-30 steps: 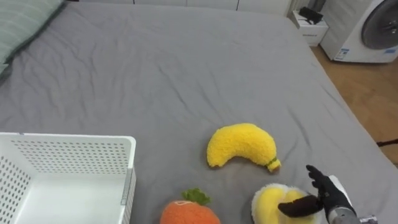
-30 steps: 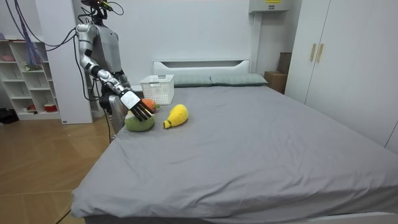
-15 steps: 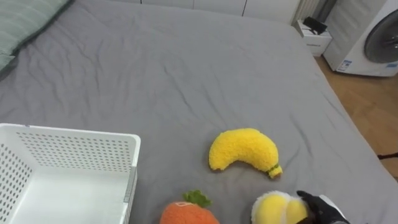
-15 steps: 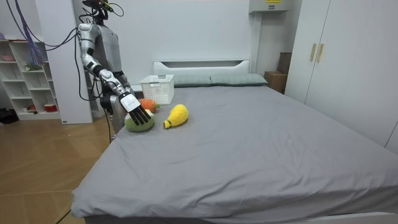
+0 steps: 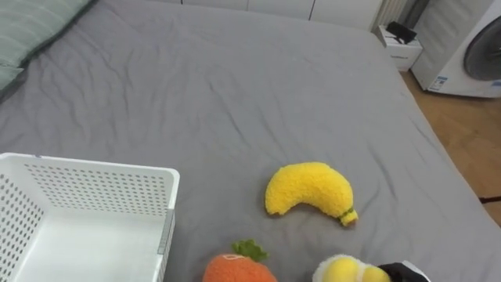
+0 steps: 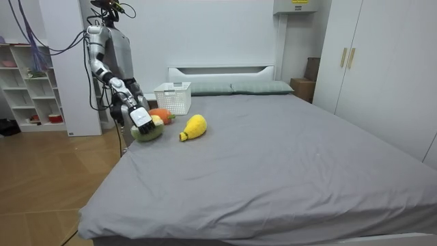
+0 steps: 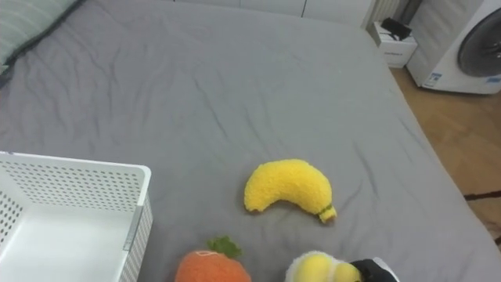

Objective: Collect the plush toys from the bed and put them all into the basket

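Three toys: all on the grey bed [image 5: 235, 94], close to the edge on the robot's side
Basket [image 5: 94, 188]: white, perforated walls, on the bed at the robot's left
Banana toy [image 5: 308, 189]: lies flat, furthest of the three from the robot, apart from the other two
Carrot toy [image 5: 235, 270]: at the lower edge of the eye views, just right of the Basket, green leaves pointing up the bed
Round toy [image 5: 347, 271]: yellow and white from above, green outside in the room view, near the Carrot toy on its right
Right hand [image 6: 141, 117]: on top of the Round toy, touching it; cannot tell whether fingers are spread or curled round it
Robot: stands by the bed's side near the headboard [image 6: 220, 70], at the room view's left, right arm reaching down to the toys
Around: striped pillow [image 5: 27, 27] top left, washing machine [image 5: 470, 47] and wood floor [image 5: 462, 133] past the bed's right side
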Robot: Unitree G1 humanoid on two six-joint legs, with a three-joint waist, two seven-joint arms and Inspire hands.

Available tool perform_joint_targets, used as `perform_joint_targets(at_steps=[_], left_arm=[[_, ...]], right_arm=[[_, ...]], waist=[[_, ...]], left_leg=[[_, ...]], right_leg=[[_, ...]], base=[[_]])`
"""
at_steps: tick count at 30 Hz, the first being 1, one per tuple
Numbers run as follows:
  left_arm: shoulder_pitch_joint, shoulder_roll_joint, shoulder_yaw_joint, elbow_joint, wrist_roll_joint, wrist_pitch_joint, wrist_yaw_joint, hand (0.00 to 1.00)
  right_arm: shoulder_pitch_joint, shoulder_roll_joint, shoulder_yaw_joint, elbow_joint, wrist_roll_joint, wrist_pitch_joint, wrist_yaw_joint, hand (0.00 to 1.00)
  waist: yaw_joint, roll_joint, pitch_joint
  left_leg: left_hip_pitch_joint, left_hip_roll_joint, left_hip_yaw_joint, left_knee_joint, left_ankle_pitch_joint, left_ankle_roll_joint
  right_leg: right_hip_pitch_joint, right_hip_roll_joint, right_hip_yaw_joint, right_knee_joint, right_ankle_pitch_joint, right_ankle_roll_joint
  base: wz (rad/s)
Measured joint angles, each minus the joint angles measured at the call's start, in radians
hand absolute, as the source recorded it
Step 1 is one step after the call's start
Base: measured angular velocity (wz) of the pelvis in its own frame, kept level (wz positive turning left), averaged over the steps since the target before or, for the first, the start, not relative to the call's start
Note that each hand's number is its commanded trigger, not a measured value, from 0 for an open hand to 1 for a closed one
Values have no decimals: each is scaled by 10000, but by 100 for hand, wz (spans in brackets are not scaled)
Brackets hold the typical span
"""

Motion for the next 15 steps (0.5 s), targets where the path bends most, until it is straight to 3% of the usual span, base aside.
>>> perform_joint_targets(at_steps=[15], left_arm=[[-138,-148,12,-266,-15,-37,157,0]], right_arm=[[-29,21,32,-1141,-1132,26,-78,100]], waist=[[7,165,-51]], left_leg=[[-9,-10,10,-13,3,3]], right_leg=[[25,-16,-29,23,-3,4]], base=[[0]])
